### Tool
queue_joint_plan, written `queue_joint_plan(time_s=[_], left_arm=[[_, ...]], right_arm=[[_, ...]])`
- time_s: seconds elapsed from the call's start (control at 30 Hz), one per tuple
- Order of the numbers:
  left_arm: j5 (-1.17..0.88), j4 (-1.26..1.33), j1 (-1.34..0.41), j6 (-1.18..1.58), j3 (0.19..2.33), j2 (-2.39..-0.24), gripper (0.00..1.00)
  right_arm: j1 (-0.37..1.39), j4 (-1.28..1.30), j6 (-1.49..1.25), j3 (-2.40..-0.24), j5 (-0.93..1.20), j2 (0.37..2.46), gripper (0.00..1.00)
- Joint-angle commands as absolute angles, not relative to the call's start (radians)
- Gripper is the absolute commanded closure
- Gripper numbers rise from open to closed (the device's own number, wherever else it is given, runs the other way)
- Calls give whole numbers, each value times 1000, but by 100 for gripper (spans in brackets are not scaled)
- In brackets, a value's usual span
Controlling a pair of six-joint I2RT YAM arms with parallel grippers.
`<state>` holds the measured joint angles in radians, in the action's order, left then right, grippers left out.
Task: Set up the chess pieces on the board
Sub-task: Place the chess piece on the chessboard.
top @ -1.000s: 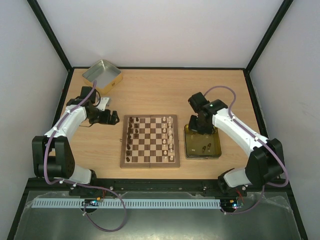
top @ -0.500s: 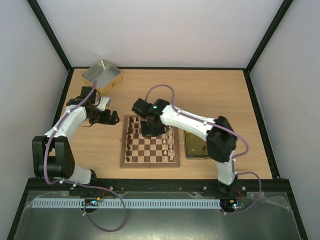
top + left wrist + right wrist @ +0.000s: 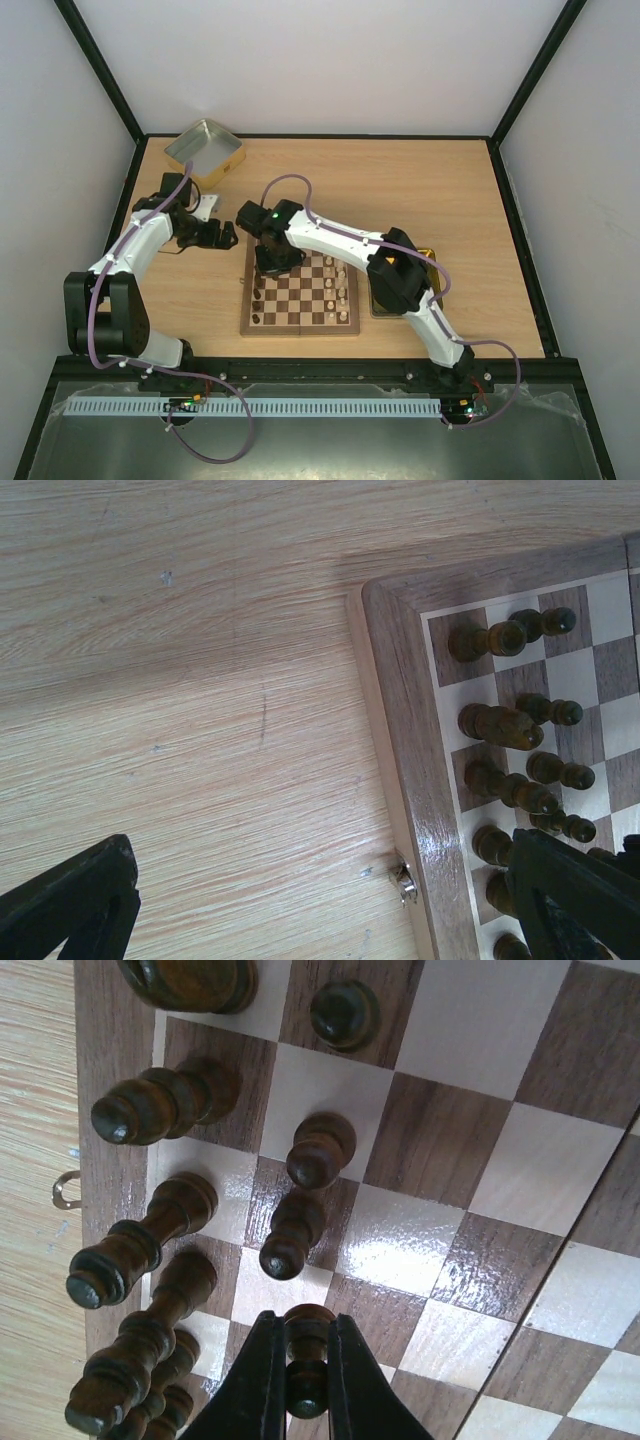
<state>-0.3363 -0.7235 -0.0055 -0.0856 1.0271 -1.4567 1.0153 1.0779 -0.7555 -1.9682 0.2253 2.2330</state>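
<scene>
The board [image 3: 298, 322] lies mid-table. Dark brown chess pieces [image 3: 260, 295] stand in its two left columns, cream-white ones [image 3: 342, 290] on its right side. My right gripper [image 3: 272, 258] reaches across to the board's left part. In the right wrist view it [image 3: 307, 1335] is shut on a dark pawn [image 3: 308, 1322] just above the squares, next to other dark pawns [image 3: 295, 1235]. My left gripper [image 3: 225, 237] hangs beside the board's far left corner. In the left wrist view it [image 3: 330, 920] is open and empty over the table and the board's rim [image 3: 400, 700].
A yellow-gold tin [image 3: 432, 262] sits right of the board, partly hidden by my right arm. A silver tin [image 3: 205, 150] stands at the far left corner. A small metal clasp [image 3: 404, 882] sticks out of the board's edge.
My right arm has swung from the yellow-gold tin across the board to its left side. The left arm has not moved.
</scene>
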Motion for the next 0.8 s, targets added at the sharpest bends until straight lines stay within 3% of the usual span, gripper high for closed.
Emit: queue_joint_plan(time_s=[0.0,0.77], left_arm=[[-337,-734,0,-86,1031,-1455,0],[-344,-735,0,-89,1039,-1482,0]], right_arm=[[1019,1131,-733,-2017,231,2259,98],[1023,1124,-718,-2043,276,2305,98]])
